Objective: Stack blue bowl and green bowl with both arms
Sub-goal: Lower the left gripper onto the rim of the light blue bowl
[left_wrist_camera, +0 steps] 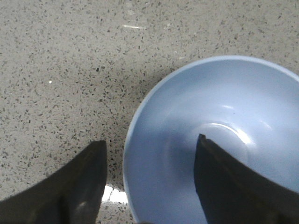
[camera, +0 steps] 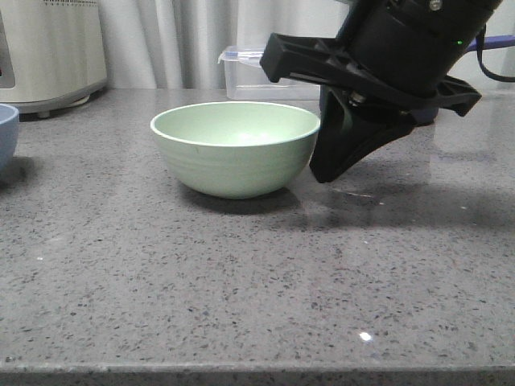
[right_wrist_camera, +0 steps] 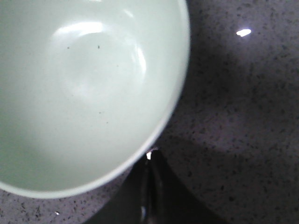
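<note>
Blue bowl (left_wrist_camera: 205, 140) at far left, green bowl (camera: 235, 147) mid-counter, both unstacked: I'm at the grasping step.

On my left, the left gripper (left_wrist_camera: 150, 161) is spread wide, one finger inside the blue rim, one outside, not yet closed. Green bowl sits upright on the grey speckled counter (camera: 241, 281). The right gripper (right_wrist_camera: 148, 186) hangs just beside its right wall, fingers apparently pressed together, holding nothing. Next I'd clamp the blue rim, lift, and carry it over.
</note>
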